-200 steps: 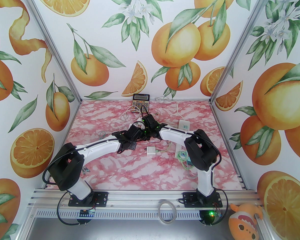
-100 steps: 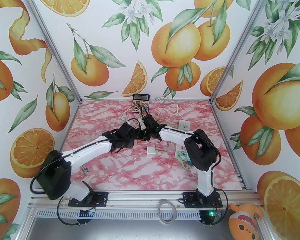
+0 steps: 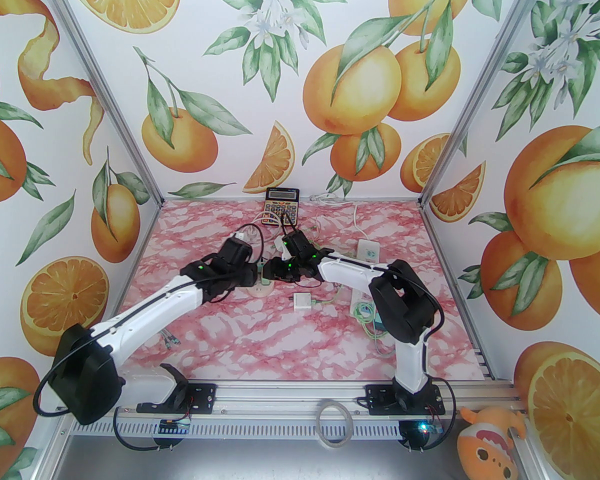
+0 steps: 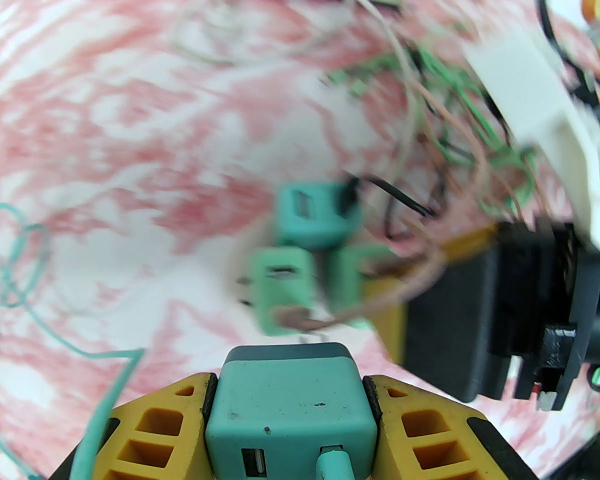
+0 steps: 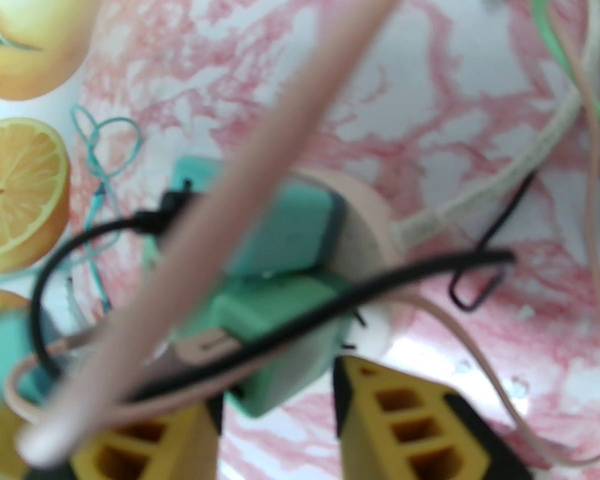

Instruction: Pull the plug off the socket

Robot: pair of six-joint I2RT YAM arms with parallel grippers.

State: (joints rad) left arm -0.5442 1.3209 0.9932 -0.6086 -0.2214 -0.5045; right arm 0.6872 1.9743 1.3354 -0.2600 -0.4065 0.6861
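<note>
At mid-table, left gripper (image 4: 290, 385), clamped on teal plug (image 4: 290, 418), has drawn leftward off the socket (image 5: 367, 210); right gripper (image 5: 280, 383) closure unclear.

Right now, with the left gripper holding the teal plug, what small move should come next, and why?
Probably lower the teal plug to the table and open the left gripper. The plug looks already apart from the socket, where other green plugs sit, and the right gripper brackets one.
</note>
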